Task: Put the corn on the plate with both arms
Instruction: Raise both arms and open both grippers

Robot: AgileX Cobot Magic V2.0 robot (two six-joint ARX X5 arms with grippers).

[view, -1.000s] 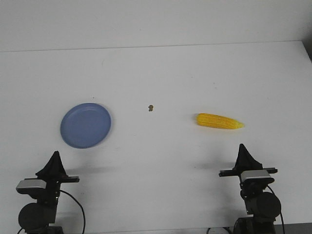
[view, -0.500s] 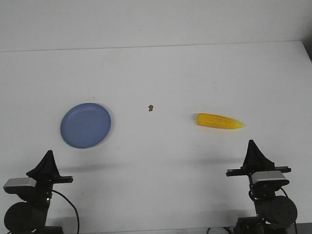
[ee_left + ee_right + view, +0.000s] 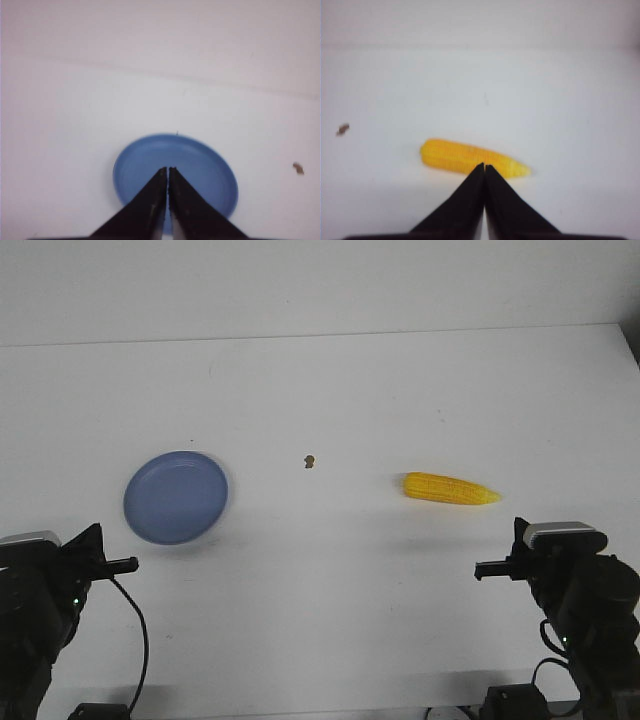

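Both arms are raised, fingers pressed together, right gripper (image 3: 484, 167) lined up on the corn (image 3: 450, 489), left gripper (image 3: 168, 171) facing the plate (image 3: 176, 497).

The place looks like a robotics lab or test bench rather than a home or kitchen. A plain white table (image 3: 330, 390) fills nearly the whole front view, backed by a bare pale wall (image 3: 300, 285), with no furnishings or household clutter in sight. Two black robot arms with cables and grey-topped cameras stand at the near edge, the left arm (image 3: 40, 600) and the right arm (image 3: 585, 605). The only props are a blue plate (image 3: 176, 497), a yellow corn cob (image 3: 450, 489) and a tiny brown speck (image 3: 310, 460), spaced well apart on the white surface like a staged trial.
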